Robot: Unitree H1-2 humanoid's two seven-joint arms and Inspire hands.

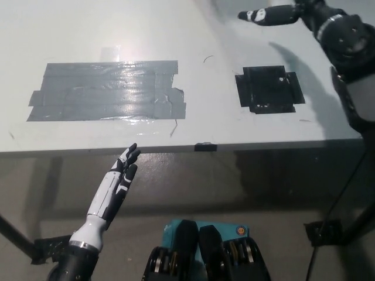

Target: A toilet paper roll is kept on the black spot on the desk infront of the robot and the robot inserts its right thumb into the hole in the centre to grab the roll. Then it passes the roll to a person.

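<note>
Our right hand (pixel 270 15) hangs empty at the top edge, fingers apart; no roll shows anywhere, and the black spot (pixel 268 89) on the bench (pixel 88 35) lies bare; we judge the handover done; next, retracting; left hand (pixel 120 175) rests low, fingers apart.

Right arm (pixel 345 52) raised and reaching toward the tabletop's far right corner; right hand (pixel 270 15) empty, fingers extended. Left hand (pixel 117 181) rests low below the tabletop's near edge, fingers straight, holding nothing.
</note>
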